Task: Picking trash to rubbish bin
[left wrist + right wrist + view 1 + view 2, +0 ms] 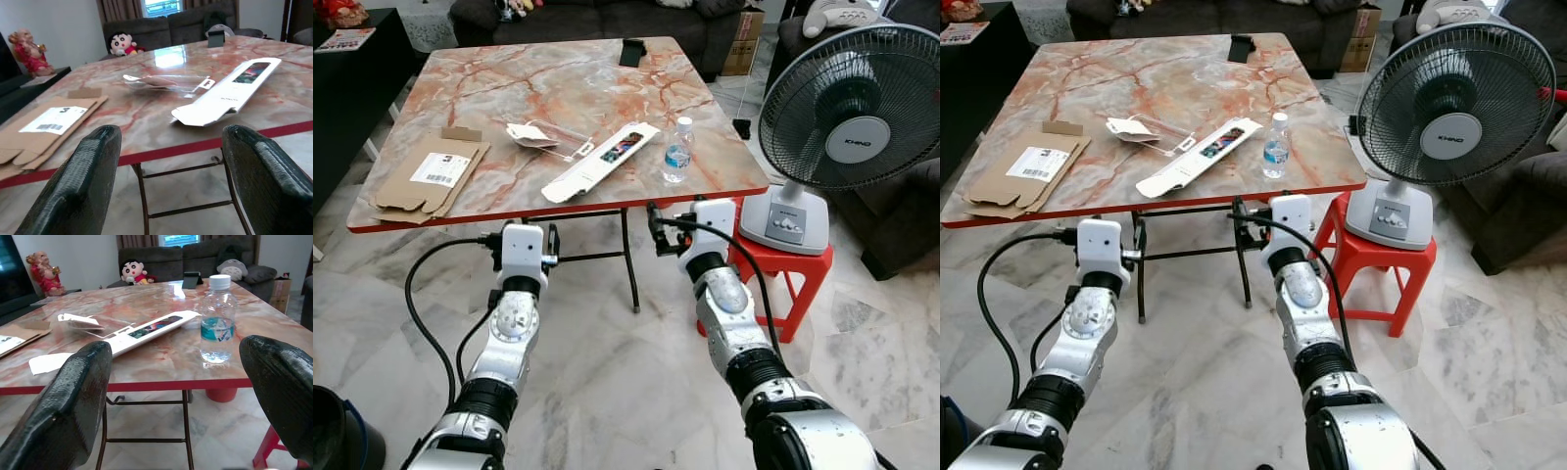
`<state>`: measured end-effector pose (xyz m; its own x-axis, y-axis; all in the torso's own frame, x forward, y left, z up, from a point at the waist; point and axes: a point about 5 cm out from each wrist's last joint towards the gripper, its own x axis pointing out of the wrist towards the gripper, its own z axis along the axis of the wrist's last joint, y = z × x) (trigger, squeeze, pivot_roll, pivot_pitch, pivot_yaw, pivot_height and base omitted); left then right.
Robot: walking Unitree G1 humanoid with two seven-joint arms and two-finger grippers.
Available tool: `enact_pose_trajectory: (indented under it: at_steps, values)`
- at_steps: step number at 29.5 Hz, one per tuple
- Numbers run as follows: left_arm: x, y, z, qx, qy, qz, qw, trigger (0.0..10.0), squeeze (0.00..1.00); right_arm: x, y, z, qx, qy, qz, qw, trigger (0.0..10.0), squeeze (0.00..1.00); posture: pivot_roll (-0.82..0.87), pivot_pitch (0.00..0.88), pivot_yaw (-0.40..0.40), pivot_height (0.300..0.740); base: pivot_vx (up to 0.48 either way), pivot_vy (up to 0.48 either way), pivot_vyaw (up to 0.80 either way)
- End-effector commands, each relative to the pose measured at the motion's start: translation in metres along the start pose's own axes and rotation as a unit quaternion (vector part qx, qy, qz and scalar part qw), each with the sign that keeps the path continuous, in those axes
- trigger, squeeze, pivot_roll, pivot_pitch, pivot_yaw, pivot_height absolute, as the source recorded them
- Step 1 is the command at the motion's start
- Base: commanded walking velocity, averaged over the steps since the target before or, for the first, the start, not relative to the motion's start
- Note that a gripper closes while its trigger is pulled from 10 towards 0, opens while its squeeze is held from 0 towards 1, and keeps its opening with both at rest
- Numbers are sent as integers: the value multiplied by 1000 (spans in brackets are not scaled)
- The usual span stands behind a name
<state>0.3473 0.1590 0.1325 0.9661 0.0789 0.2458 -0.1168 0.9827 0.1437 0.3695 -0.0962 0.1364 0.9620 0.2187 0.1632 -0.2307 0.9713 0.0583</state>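
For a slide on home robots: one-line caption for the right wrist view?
Open right gripper faces the marble table's edge, water bottle and flattened white carton ahead.

Marble-top table (558, 88), grey fan (847, 117) on red stool (793, 269), dark sofa (607, 15); black phone (631, 52)

We note a glossy marble-patterned desk (558, 88) reflecting window light; matt brown cardboard (426, 176); a smooth white paperboard sleeve (602, 162); a clear plastic bottle (677, 152); textured black rubber-like fingers (80, 181); polished floor tiles (607, 382).
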Motion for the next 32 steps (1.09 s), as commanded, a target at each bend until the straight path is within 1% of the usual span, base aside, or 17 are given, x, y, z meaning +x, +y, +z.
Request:
enact_pose_trajectory:
  at_steps: [1, 2, 7, 8, 16, 18, 20, 23, 25, 29, 30, 32]
  values:
    - [5, 12, 8, -4, -11, 21, 1000, 10000, 0, 4, -1, 8, 3, -15, -2, 1000, 10000, 0, 122, 67, -8, 740, 0, 0, 0]
    - [6, 14, 7, -1, -10, 21, 1000, 10000, 0, 4, -1, 8, 0, -12, -2, 1000, 10000, 0, 122, 66, -8, 740, 274, 0, 0]
    - [3, 16, 1, -2, 6, 17, 1000, 10000, 0, 4, -3, 7, 1, -7, -8, 1000, 10000, 0, 122, 64, 0, 740, 355, 0, 0]
    - [2, 14, 1, -4, 5, 14, 1000, 10000, 0, 4, -4, 7, -8, -3, -13, 1000, 10000, 0, 118, 61, 4, 740, 390, 0, 0]
    - [4, 6, 4, -13, 5, 6, 1000, 10000, 0, 6, -6, 12, -9, -10, -16, 1000, 10000, 0, 113, 69, 0, 740, 403, 0, 0]
    - [4, 6, 4, -12, 3, 3, 1000, 10000, 0, 7, -6, 13, 3, -12, -17, 1000, 10000, 0, 114, 73, -2, 740, 412, 0, 0]
    - [5, 5, 5, -13, 3, 3, 1000, 10000, 0, 7, -5, 14, 5, -14, -12, 1000, 10000, 0, 118, 78, -4, 740, 414, 0, 0]
    - [4, 5, 5, -14, 3, 2, 1000, 10000, 0, 8, -3, 13, 32, -11, -8, 999, 10000, 0, 119, 83, -5, 740, 412, 0, 0]
    - [3, 5, 5, -13, 4, 2, 1000, 10000, 0, 9, -1, 14, 37, -11, -4, 999, 10000, 0, 118, 85, -5, 740, 412, 0, -659]
    - [3, 6, 4, -14, 5, 3, 1000, 10000, 0, 9, 1, 15, 33, -14, -2, 999, 10000, 0, 119, 86, -5, 740, 415, 0, -800]
    - [3, 6, 4, -13, 5, 4, 1000, 10000, 0, 9, 2, 16, 23, -22, -1, 1000, 10000, 0, 119, 86, -5, 740, 416, 0, 0]
    - [3, 6, 4, -13, 6, 4, 1000, 10000, 0, 9, 3, 15, 34, -21, -3, 999, 10000, 0, 120, 86, -4, 740, 411, 0, 0]
